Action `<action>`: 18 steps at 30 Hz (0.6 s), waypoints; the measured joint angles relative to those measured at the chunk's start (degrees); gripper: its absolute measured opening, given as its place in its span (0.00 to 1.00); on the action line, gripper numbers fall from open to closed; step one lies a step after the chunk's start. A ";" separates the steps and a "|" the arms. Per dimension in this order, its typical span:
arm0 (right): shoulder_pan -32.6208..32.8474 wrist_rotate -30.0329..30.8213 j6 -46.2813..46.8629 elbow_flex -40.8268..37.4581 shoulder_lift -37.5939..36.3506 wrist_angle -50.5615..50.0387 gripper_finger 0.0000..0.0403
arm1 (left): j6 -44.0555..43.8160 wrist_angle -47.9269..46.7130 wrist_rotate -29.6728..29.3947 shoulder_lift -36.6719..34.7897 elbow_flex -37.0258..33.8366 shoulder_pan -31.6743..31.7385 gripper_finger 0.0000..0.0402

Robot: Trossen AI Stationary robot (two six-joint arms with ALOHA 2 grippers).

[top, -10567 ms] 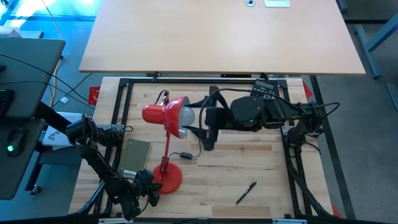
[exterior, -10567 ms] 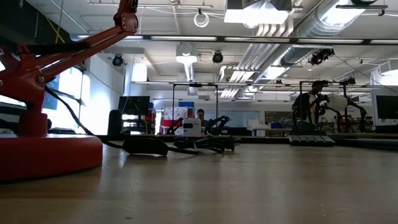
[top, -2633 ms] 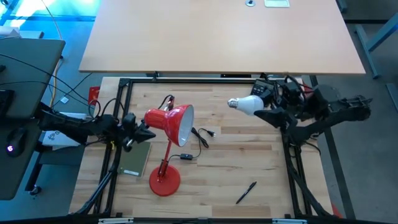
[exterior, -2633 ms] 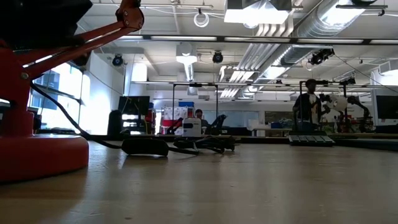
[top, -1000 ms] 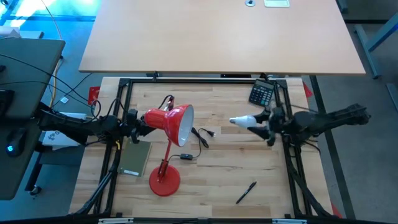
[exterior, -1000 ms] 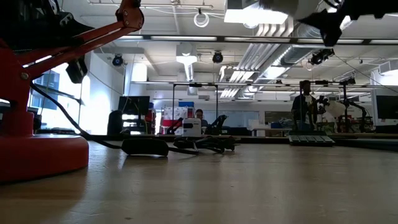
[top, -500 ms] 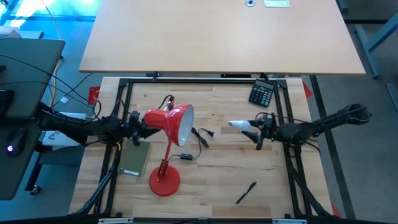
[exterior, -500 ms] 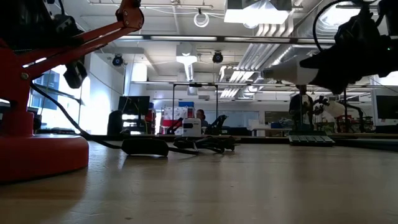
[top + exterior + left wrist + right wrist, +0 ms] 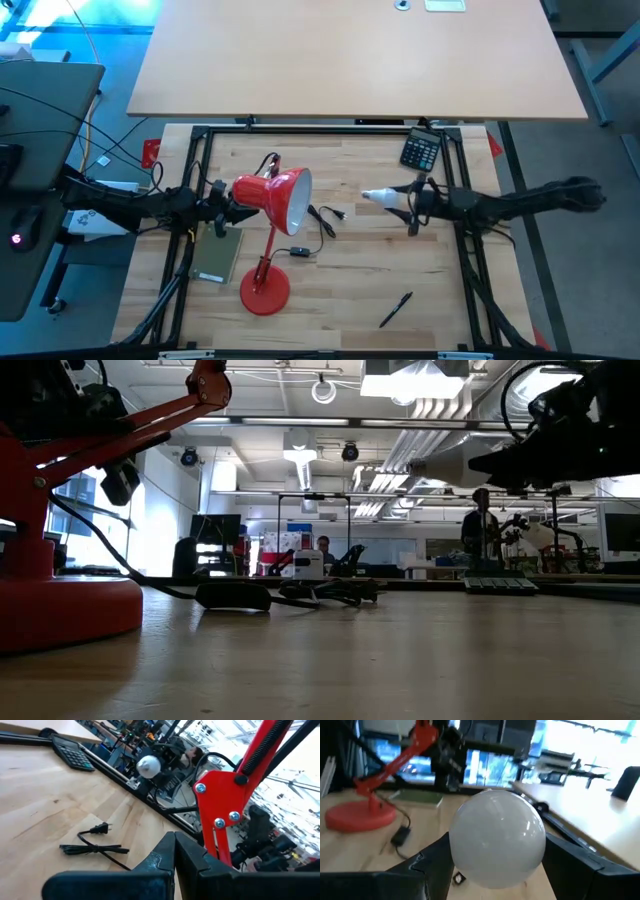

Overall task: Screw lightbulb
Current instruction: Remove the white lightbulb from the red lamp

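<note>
High view: lightbulb (image 9: 381, 197) base toward lamp (image 9: 283, 197).

You have one lightbulb (image 9: 381, 197), one red desk lamp (image 9: 270, 225), one calculator (image 9: 421, 151), one black pen (image 9: 395, 310) and one olive notebook (image 9: 216, 256) on the wooden surface (image 9: 360, 280). You also see one black power plug with its cord (image 9: 322, 222). Two arms reach in, so two pincers: the left pincer (image 9: 222, 203) and the right pincer (image 9: 408, 204). One person (image 9: 481, 530) stands far back in the room.
</note>
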 joint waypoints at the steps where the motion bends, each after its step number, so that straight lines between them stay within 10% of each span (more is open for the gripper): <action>1: -2.24 -2.18 0.00 0.00 0.85 -0.18 0.63 | 0.24 0.00 -0.19 0.01 0.00 0.00 0.00; 10: -12.50 -5.42 18.62 -0.01 4.41 0.46 0.63 | 4.32 -0.07 -2.24 0.00 0.00 0.00 0.00; 18: -12.37 -17.46 11.79 1.06 4.49 0.99 0.63 | 3.82 -0.07 -2.24 0.02 0.00 0.00 0.00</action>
